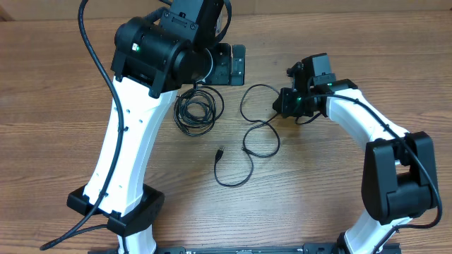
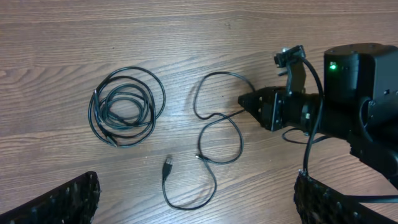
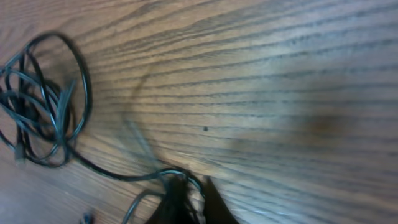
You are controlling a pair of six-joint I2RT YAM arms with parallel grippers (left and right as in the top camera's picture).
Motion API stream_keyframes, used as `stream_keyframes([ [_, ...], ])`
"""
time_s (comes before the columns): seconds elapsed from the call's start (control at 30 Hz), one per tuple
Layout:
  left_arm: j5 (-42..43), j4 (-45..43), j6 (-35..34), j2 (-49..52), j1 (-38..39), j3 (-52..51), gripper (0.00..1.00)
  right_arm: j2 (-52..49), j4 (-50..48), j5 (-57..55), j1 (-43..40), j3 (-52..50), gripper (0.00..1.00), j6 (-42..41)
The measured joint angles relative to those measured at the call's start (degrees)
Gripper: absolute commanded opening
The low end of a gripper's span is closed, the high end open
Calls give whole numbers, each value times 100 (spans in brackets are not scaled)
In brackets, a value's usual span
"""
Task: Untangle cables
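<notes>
Loosely curled cable (image 2: 215, 180) pinched in right gripper (image 2: 243, 102) — left gripper (image 2: 196, 205) gaping, empty

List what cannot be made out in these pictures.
- Right wrist: right end effector cut off by the bottom edge, blurred; grip on loose cable unclear.
- Overhead: left end effector partly hidden under its own arm.
- All views: coiled bundle, overlapping strands too thin to count.

A thin black coiled cable (image 2: 127, 107) lies left of a loose cable (image 2: 205, 118) (plug end (image 2: 168, 165) free) curling in open loops.
</notes>
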State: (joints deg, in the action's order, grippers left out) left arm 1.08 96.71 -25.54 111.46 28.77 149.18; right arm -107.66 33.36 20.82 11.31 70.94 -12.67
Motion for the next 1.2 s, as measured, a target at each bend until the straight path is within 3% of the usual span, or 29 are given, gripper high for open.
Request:
stream_keyframes([
  [0.2, 44, -2, 0, 0, 0, -2, 100, 0, 498, 256, 31, 251, 4, -81],
  [0.33, 61, -7, 0, 0, 0, -186, 100, 199, 1193, 616, -33, 953, 4, -101],
  [0.67, 83, -79, 63, 22, 0, -789, 100, 2201, 2404, 988, -116, 2682, 4, -122],
  [0.9, 315, -221, 212, 22, 0, -796, 100, 3259, 2358, 1360, -114, 2804, 4, -280],
  [1.2, 1405, -149, 1246, 22, 0, -828, 100, 3818, 1414, 1598, -116, 2804, 4, -1325],
])
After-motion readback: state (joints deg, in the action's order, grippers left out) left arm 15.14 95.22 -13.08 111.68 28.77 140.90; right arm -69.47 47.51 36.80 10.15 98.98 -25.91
